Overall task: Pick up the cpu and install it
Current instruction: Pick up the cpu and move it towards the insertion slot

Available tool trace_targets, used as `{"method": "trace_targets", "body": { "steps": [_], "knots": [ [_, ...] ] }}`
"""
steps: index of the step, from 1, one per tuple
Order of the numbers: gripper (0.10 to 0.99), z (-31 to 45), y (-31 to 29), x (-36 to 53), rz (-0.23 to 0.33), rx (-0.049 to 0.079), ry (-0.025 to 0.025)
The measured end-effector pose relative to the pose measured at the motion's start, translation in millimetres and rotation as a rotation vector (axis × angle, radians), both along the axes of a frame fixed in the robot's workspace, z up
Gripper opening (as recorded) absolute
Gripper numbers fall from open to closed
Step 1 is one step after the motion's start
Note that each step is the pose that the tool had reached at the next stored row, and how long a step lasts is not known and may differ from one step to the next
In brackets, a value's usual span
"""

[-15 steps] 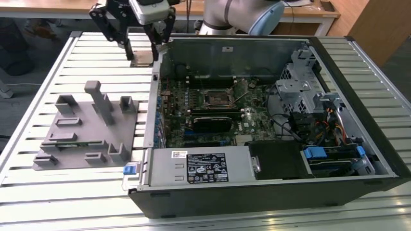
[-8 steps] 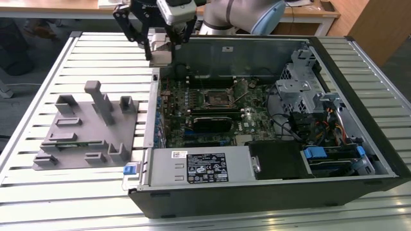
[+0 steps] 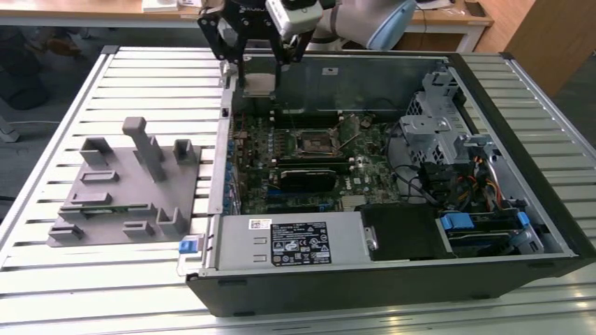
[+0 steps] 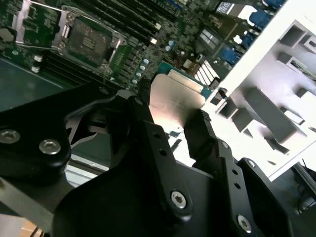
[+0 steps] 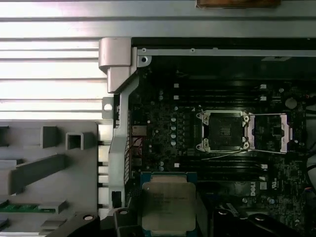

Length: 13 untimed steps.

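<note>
Your gripper is shut on the cpu, gripping the small square chip by two opposite edges. It holds the cpu in the air over the far corner of the open computer case, at the exterior view's left. In the second wrist view the black fingers press against either side of the cpu, whose pale metal top catches the light. In the first wrist view the cpu shows its metal top with a green edge around it. There is faint print on that top, too weak for you to read.

The socket sits further in on the circuit board, well apart from the cpu. Its metal frame is swung open to one side. You can see a small white logo printed on the board in the first wrist view.

In the exterior view a black label with dense small print and symbols lies on the power supply at the near end of the case. None of it is legible.

The grey plastic fixture rests on the slatted metal table just beside the case, at the exterior view's left.
</note>
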<state>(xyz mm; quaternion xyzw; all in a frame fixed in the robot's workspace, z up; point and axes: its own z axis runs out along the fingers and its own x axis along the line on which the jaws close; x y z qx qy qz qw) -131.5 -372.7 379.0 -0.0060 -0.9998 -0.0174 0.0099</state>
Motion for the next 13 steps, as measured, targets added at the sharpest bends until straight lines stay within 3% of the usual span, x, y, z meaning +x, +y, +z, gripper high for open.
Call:
{"method": "trace_targets", "body": {
  "steps": [9, 13],
  "knots": [
    [0.529, -1.6, 8.7, 34.1, 0.0, 0.0, -0.0001],
    [0.529, -2.4, 10.4, 54.0, 0.0, 0.0, 0.0]
  ]
}}
